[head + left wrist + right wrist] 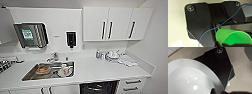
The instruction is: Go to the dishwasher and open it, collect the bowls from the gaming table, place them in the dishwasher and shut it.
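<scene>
Head view looks down on a white kitchen counter (95, 71) with a steel sink (50, 71) set into it. In the sink lie dishes, among them something orange (41, 70) and a white cup (65, 70). A tap (52, 58) stands behind the sink. On the wall hang a metal paper-towel holder (31, 34) and a dark soap dispenser (71, 39); white wall cupboards (116, 23) with dark bar handles sit to the right. A small bottle (98, 54) and a heap of white things (112, 56) rest near the counter's back right corner. Under the counter edge, between the cupboard doors and the drawers (132, 85), the dishwasher (98, 88) shows a dark inside with wire racks, so its door is down.

The left wrist view adds what the head camera misses: a green bowl (233, 37) sits large and close at the end of the left arm, with a thin blue cable (218, 26) crossing the dark plate above a pale floor. Whether the left gripper pinches the bowl I cannot tell.

The right wrist view shows a glossy white bowl (191, 80) close against the camera over the same pale floor. Whether the right gripper is spread or pressed on it I cannot tell.
</scene>
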